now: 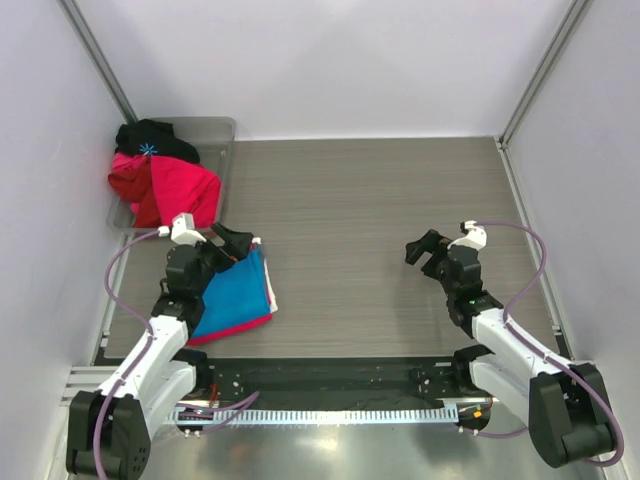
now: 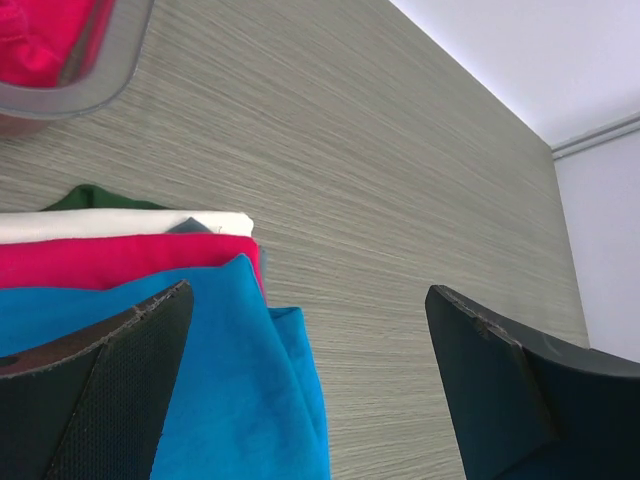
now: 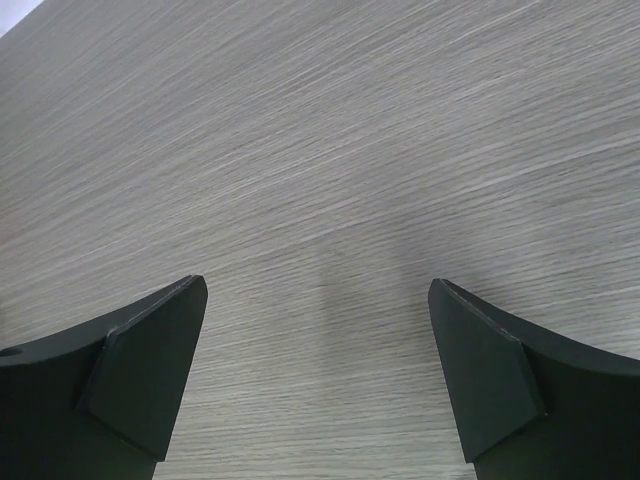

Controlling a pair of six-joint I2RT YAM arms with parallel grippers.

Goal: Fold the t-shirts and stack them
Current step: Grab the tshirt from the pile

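A folded bright blue t-shirt tops a stack at the table's left. A folded pink-red t-shirt shows as a strip under it. In the left wrist view the blue shirt lies over the pink-red one, with white and green layers beyond. A crimson-pink t-shirt lies crumpled in the bin. My left gripper is open and empty above the stack's far right corner. My right gripper is open and empty above bare table.
A clear plastic bin stands at the back left and holds a black garment; its rim shows in the left wrist view. White walls close in the wood-grain table on three sides.
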